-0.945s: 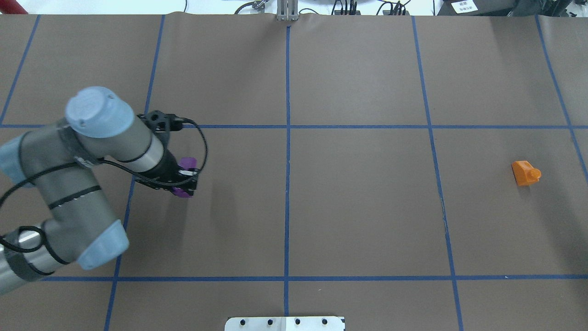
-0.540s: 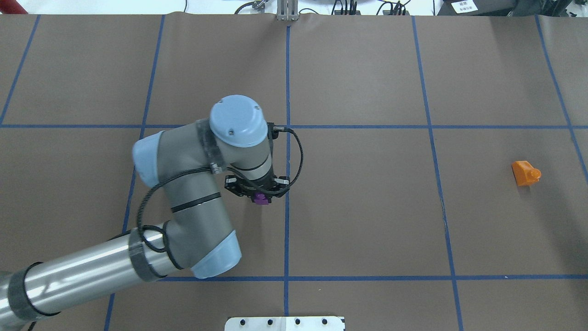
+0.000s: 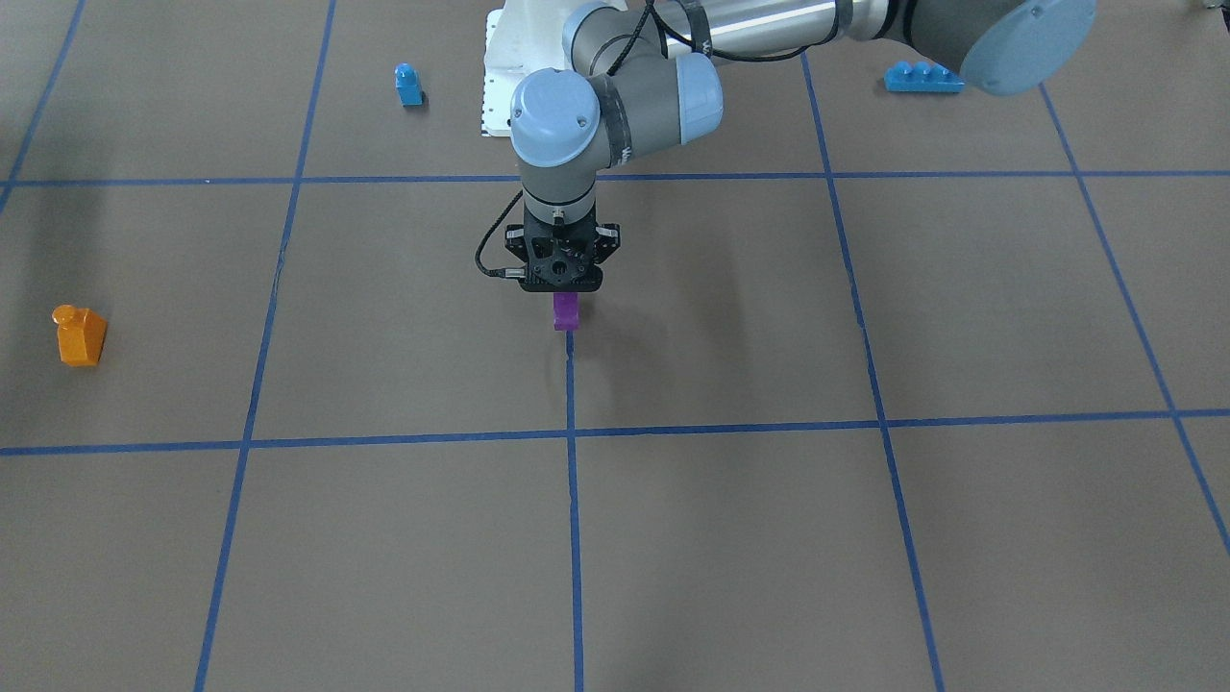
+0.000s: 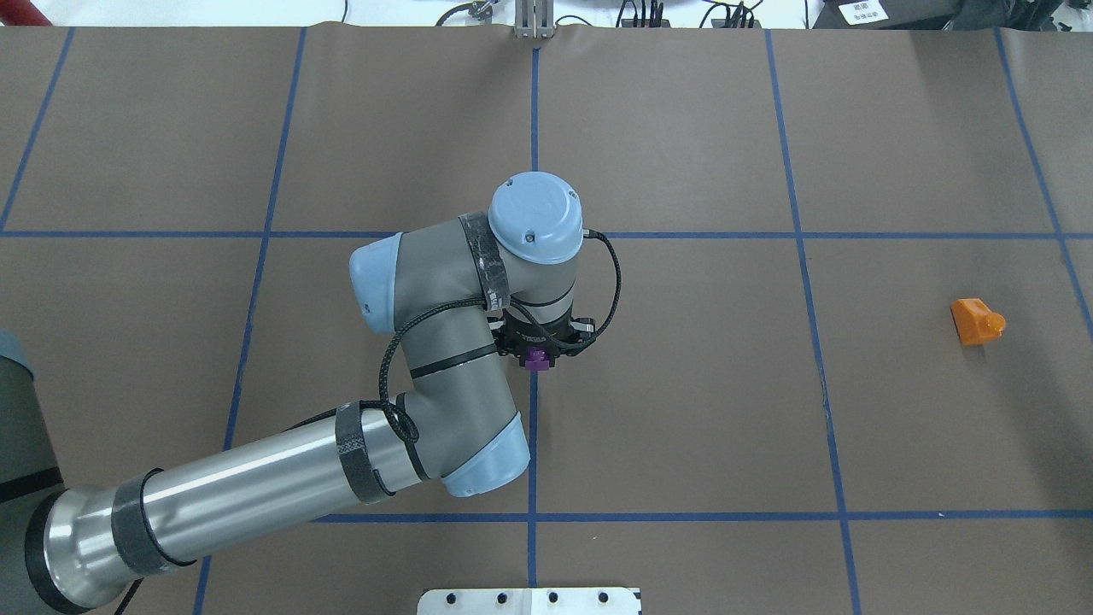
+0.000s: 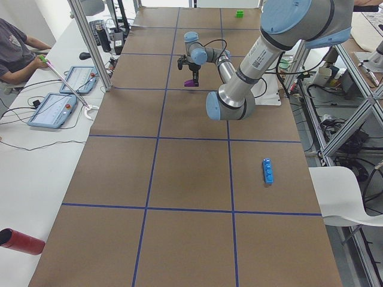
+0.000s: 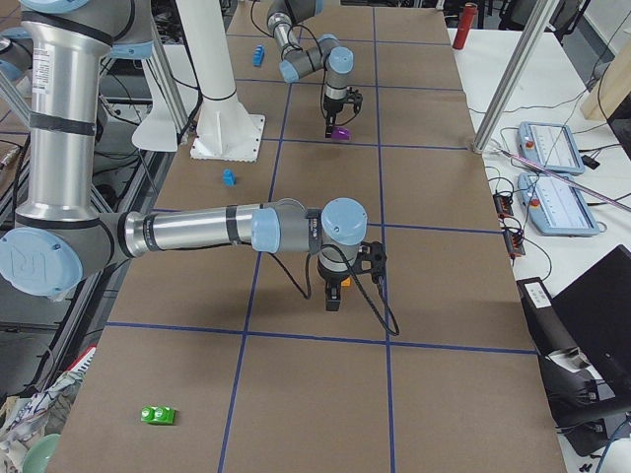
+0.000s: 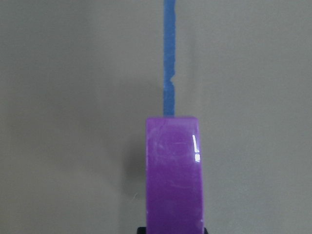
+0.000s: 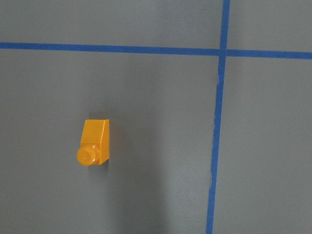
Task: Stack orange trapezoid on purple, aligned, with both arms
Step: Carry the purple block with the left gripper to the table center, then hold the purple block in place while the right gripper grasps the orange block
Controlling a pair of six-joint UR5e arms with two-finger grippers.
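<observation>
The orange trapezoid (image 4: 978, 322) lies on the table at the right, stud toward the right edge. It also shows in the front view (image 3: 79, 334) and in the right wrist view (image 8: 93, 142), where no fingers show. My left gripper (image 4: 538, 357) points down and is shut on the purple block (image 4: 537, 360) over the centre blue line, low above the table (image 3: 566, 313) (image 7: 173, 170). My right gripper (image 6: 335, 286) shows only in the exterior right view, standing over the orange block. I cannot tell whether it is open or shut.
A small blue single-stud block (image 3: 408, 85) and a long blue brick (image 3: 922, 77) lie near the white base plate (image 3: 495, 96). A green block (image 6: 158, 415) lies at the right end. A red cylinder (image 5: 21, 241) lies at the left end.
My left arm has carried the purple block to the right, from the left cell to the centre line. The orange trapezoid has not moved.
</observation>
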